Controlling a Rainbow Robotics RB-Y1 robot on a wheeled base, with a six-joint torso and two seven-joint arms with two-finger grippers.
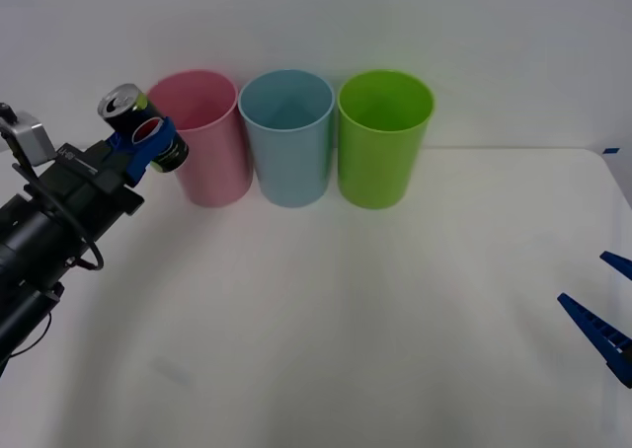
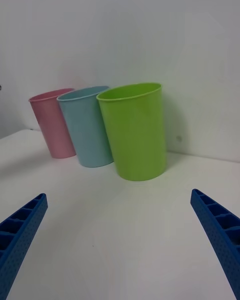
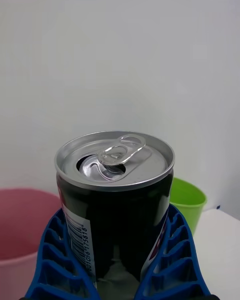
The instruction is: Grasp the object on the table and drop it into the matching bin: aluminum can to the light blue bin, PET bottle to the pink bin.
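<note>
My left gripper [image 1: 148, 144] is shut on the aluminum can [image 1: 141, 124], holding it in the air to the left of the pink bin [image 1: 202, 137], tilted with its silver top up and left. In the left wrist view the can [image 3: 114, 200] stands between my blue fingers [image 3: 55, 260], its opened pull tab up, with the pink bin's rim [image 3: 22, 205] to the left of it. The light blue bin [image 1: 287, 137] stands right of the pink one on the white table [image 1: 346, 320]. My right gripper [image 1: 604, 310] hangs open at the right edge, far from the bins.
A lime green bin [image 1: 383, 137] stands right of the light blue bin; all three touch in a row at the back of the table. In the right wrist view the green bin [image 2: 135, 130] is nearest, then the light blue bin [image 2: 87, 127] and pink bin [image 2: 52, 122].
</note>
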